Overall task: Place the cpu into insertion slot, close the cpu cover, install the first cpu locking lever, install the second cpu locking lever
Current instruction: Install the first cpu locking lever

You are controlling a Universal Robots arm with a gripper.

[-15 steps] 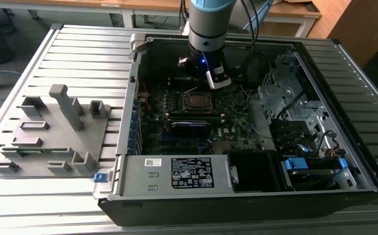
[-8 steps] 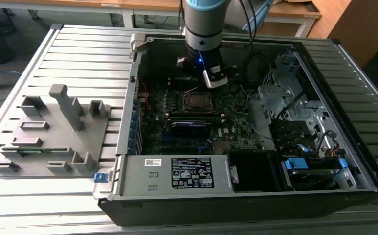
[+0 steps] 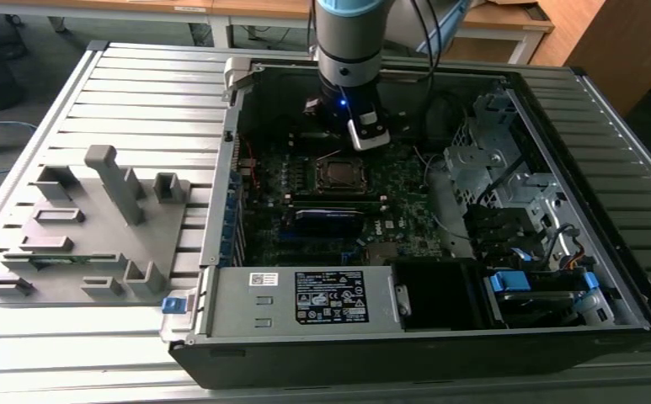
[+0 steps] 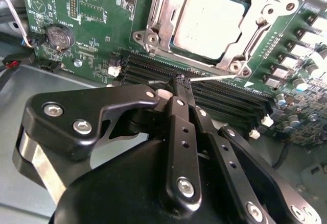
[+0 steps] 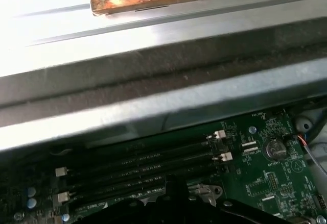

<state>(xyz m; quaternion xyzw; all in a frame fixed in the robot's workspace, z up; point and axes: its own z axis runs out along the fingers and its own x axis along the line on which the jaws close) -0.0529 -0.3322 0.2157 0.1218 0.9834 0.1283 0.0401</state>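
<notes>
The cpu (image 4: 207, 22), a flat square with a dull silver top, lies in the insertion slot (image 3: 337, 172) under the thin shiny cpu cover (image 4: 166, 4), the black tool (image 4: 181, 79) beside it pinches a thin wire locking lever (image 4: 219, 77), and the exterior view shows the open computer case (image 3: 415, 358) on the ribbed desk (image 3: 134, 93).

The computer case (image 3: 415, 358) lies on the table (image 3: 134, 93) toward the exterior view's right, a fixture block (image 3: 89, 227) beside it toward that view's left; mid-motherboard (image 3: 404, 189), the cpu (image 4: 212, 22) sits in the insertion slot (image 3: 317, 173) under the cpu cover (image 4: 171, 17); memory slots (image 4: 225, 94) lie just beside.
</notes>
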